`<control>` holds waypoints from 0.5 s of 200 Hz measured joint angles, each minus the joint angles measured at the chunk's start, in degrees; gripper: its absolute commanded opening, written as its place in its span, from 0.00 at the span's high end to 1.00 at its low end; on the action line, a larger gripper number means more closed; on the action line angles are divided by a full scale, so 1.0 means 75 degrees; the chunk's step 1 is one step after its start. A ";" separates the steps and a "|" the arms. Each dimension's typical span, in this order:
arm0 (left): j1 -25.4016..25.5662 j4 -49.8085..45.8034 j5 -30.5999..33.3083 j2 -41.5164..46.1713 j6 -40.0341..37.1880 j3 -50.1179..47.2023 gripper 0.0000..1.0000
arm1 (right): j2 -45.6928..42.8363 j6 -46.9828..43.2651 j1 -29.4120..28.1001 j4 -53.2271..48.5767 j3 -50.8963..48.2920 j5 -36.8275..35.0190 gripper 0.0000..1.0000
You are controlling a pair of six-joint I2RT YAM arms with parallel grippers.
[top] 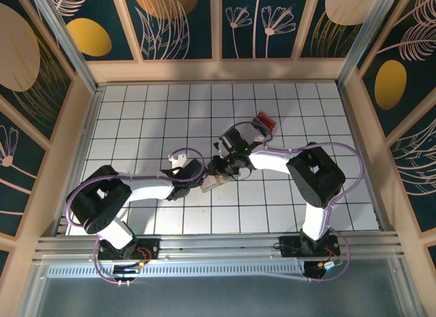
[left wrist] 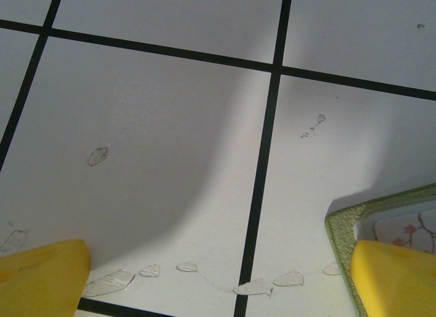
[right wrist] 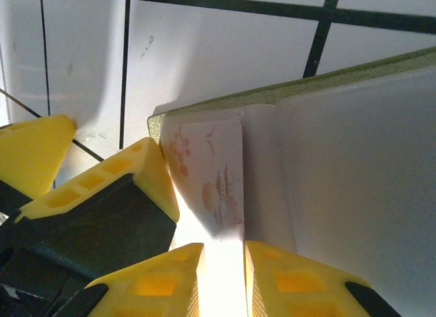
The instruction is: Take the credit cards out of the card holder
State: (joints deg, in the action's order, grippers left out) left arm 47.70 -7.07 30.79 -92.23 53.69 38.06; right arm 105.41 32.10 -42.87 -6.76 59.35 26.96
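The card holder point(top: 212, 185) is noted lying open near the centre of the table point(top: 136, 112), its green edge overlapped at 4 o'clock by one finger of the wide-spread left gripper point(left wrist: 219, 255), while the right gripper point(right wrist: 225, 252) is narrowed about a patterned card point(right wrist: 208, 180), contact not discernible, and bare tiles are left from 9 to 3 o'clock.

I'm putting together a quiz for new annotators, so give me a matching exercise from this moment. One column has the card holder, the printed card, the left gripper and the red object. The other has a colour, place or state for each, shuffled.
Things:
1. card holder
2. printed card
3. left gripper
4. red object

Descriptions:
A. jaws wide open
B. lying farthest back on the table
C. yellow-green edge, pale inside, lying open
D. reddish blossom print, against the holder's inside

Pairs: 1-C, 2-D, 3-A, 4-B
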 measured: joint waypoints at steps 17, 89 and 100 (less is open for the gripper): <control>0.0000 0.0009 0.0026 -0.0023 0.0000 0.0015 0.01 | 0.0000 0.0178 0.0064 0.0364 -0.0259 0.0283 0.78; 0.0000 0.0000 0.0047 -0.0055 0.0000 0.0044 0.01 | 0.0061 0.0723 0.0111 0.1306 -0.0551 0.0947 0.78; 0.0000 0.0000 0.0047 -0.0055 0.0000 0.0044 0.01 | 0.0070 0.0781 0.0125 0.1457 -0.0618 0.1011 0.80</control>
State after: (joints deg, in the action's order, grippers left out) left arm 47.70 -7.07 31.14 -92.64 53.69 38.39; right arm 105.93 37.95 -41.93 4.16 54.72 34.54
